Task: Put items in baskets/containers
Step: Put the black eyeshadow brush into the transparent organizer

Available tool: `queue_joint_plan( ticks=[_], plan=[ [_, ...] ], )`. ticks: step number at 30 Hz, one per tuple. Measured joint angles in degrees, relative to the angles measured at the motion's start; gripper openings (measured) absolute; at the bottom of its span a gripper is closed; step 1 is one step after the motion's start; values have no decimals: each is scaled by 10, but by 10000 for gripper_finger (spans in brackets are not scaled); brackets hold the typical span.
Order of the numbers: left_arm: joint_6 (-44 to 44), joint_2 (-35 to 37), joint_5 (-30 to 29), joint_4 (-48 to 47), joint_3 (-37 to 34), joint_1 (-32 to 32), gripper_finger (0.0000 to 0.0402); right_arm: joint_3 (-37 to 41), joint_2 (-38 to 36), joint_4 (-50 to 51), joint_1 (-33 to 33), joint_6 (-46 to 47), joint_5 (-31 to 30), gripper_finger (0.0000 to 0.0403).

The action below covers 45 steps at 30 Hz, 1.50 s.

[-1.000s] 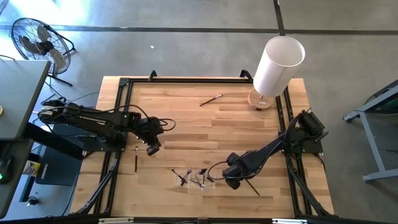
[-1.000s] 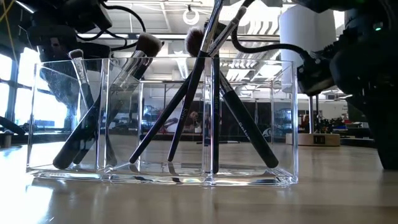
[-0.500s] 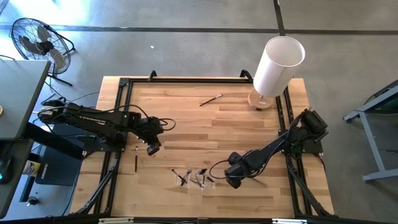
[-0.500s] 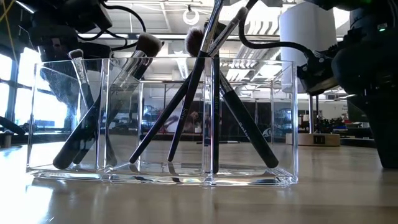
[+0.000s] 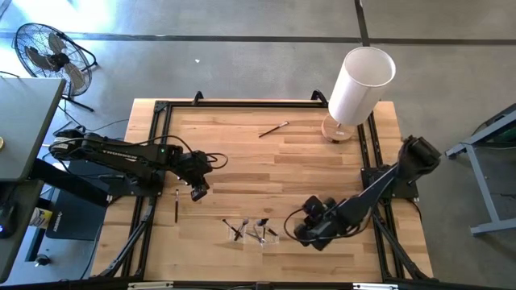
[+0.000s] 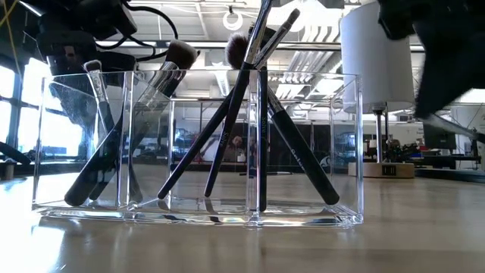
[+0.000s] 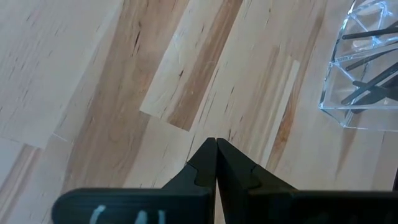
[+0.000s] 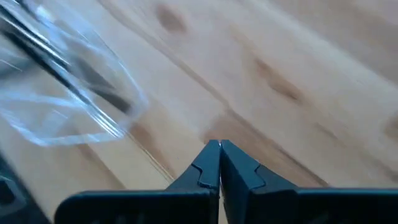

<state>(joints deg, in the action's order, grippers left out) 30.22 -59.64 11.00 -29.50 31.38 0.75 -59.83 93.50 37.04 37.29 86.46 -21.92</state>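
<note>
The clear holder (image 5: 256, 234) (image 6: 197, 152) stands near the table's near edge. Several dark-handled brushes (image 6: 227, 129) lean inside its compartments, bristles up. One loose brush (image 5: 273, 129) lies flat toward the far edge, and another (image 5: 176, 206) lies by the left rail. My right gripper (image 5: 306, 235) (image 8: 219, 144) hovers just right of the holder (image 8: 62, 81), shut on a thin brush. My left gripper (image 5: 198, 193) (image 7: 216, 142) waits over the table's left part, shut and holding nothing, with the holder (image 7: 364, 68) farther off.
A tall white cylinder on a round wooden base (image 5: 359, 84) (image 6: 375, 61) stands at the far right corner. Black rails (image 5: 157, 161) run along the table's sides. Bare wood lies between the holder and the far brush. A fan (image 5: 52, 52) stands on the floor off the table.
My right arm has swung: its elbow has moved toward the table's right edge and risen in the low view, and its gripper has shifted a little right of the holder. The dark brush that lay by that gripper a second ago is now in its grip. The left arm kept still.
</note>
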Motion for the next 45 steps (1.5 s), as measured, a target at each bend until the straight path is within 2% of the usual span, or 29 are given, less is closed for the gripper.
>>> queue_joint_plan(
  ticks=[4, 8, 11, 15, 20, 28, 39, 45],
  plan=[
    [0, 0, 0, 0, 0, 0, 0, 0, -22, -75, 15, -42, -114, 1],
    [0, 0, 0, 0, 0, 0, 0, 0, -35, -171, 18, -130, -208, 0],
    [0, 0, 1, 2, 0, 0, 0, 0, -40, -264, 17, -224, -259, 0],
    [1, 0, 9, 11, 0, 0, 0, 0, -39, -383, 16, -352, -294, 0],
    [1, 0, 12, 32, 0, 0, 0, -1, -39, -465, 10, -437, -295, 0],
    [1, 0, 32, 33, 1, 0, 0, -1, -22, -489, 5, -427, -256, 0],
    [-4, 0, 66, 32, 1, 0, 0, -1, 31, -474, 5, -325, -233, 2],
    [-20, 0, 47, 48, 1, 0, 15, -1, 30, -420, -2, -249, -193, 32]
  ],
)
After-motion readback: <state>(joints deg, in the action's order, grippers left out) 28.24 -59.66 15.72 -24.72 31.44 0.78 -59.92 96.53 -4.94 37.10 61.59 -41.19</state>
